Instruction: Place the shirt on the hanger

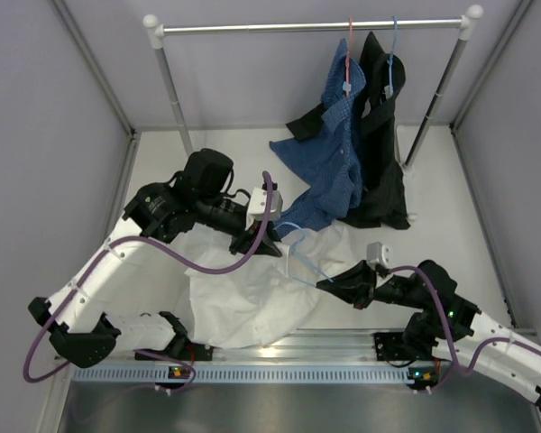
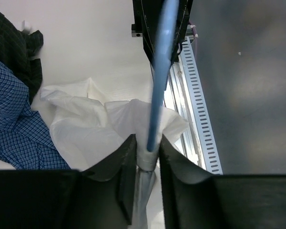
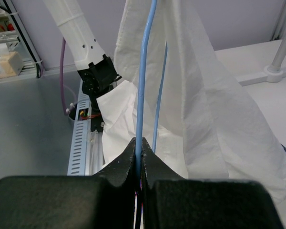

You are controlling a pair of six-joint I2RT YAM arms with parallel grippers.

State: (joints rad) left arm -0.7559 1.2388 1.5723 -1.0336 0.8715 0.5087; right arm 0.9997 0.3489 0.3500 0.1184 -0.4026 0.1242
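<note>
Well, my right claw (image 3: 139, 145) is clenched hard on the thin light-blue wire of the hanger (image 3: 142, 86), with no gap showing between the fingers. My left claw (image 2: 148, 143) is pinched on a fold of the white shirt (image 2: 81, 129). The same wire runs down into that pinch, and I cannot tell whether it is gripped there as well or only passes through.

Most of the shirt lies crumpled on the surface (image 1: 216, 153) between my two arms, with one part raised and draped along the hanger. I judge the step in hand to be working a hanger arm into the shirt.

To do it well, I would hold the wire steady and level with the right and let the left draw the cloth along it, not across it. I would pull slowly, since thin cloth like this will bunch and snag on the bend. I would also lift enough that the loose bulk hangs free of the surface. The blue checked shirt (image 1: 329, 153) lies just beside, and I should not catch it.
</note>
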